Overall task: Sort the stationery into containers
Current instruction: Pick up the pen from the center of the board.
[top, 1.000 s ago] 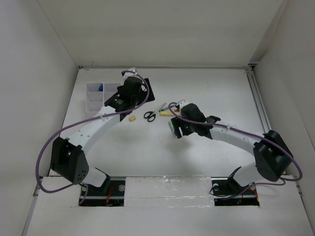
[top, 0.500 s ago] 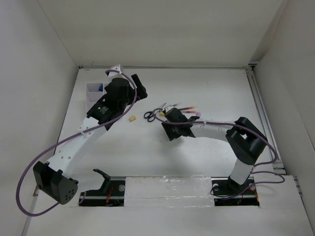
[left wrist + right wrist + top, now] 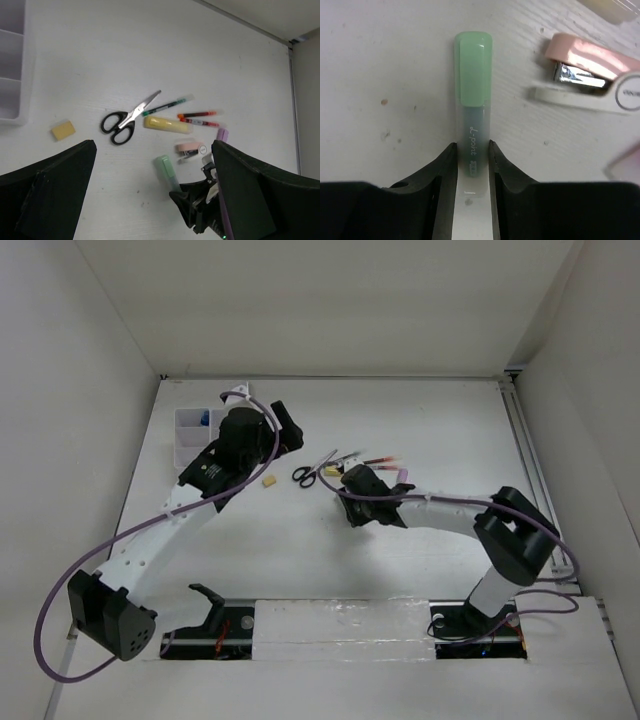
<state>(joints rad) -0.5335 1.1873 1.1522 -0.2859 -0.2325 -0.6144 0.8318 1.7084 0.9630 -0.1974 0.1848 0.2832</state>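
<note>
Big white table (image 3: 400,420) fills the view, and both arms are out over it. The left arm (image 3: 170,520) reaches up toward the far left corner, and its left gripper (image 3: 152,150) hangs wide apart over the table with nothing between the fingers. The right arm (image 3: 450,515) stretches low across the middle, and here's the action: the right gripper (image 3: 471,150) is down at the table, its fingers (image 3: 445,160) pressed against both sides of the green marker (image 3: 472,115), clamped on the clear barrel end while the marker lies flat on the surface, cap pointing away.

The white tray (image 3: 185,435) sits at the far left of the table, well apart from the pile, with a small blue thing (image 3: 204,419) in one far compartment.

Now the pile in the middle. The black-handled scissors (image 3: 122,120) lie on its left edge, blades shut. Just beside them rests the yellow marker (image 3: 167,124), with a green pen (image 3: 165,106) above it and two red pens (image 3: 197,117) to its right. A pink stapler (image 3: 590,65) lies just beside the green marker, not touching it. A purple marker (image 3: 222,134) peeks out near the right arm. Off alone, between pile and tray, sits the tan eraser (image 3: 63,130).
</note>
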